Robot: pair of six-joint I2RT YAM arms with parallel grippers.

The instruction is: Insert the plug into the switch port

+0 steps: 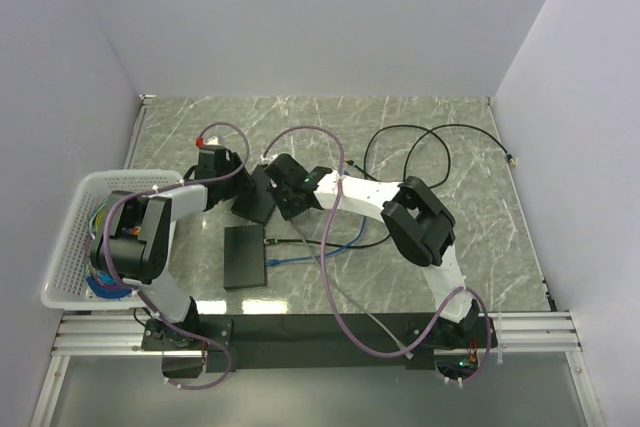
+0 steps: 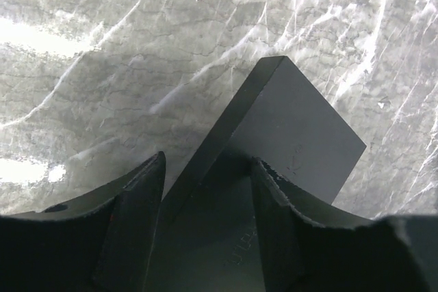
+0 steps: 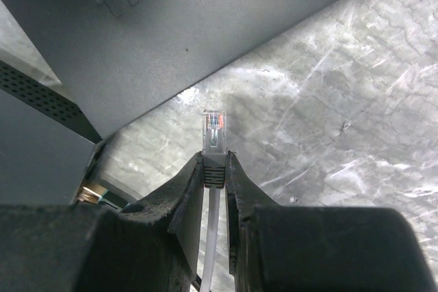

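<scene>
My left gripper is open around a black switch, which sits tilted up off the table. In the left wrist view the switch runs between my left gripper's fingers. My right gripper, just right of the switch, is shut on the grey boot of a clear plug with a white cable. In the right wrist view my right gripper points the plug up, a short way below the switch's flat face. The ports are hidden.
A second flat black box lies on the marble table in front of the grippers, with a blue cable beside it. A black cable loops at the back right. A white basket stands at the left edge.
</scene>
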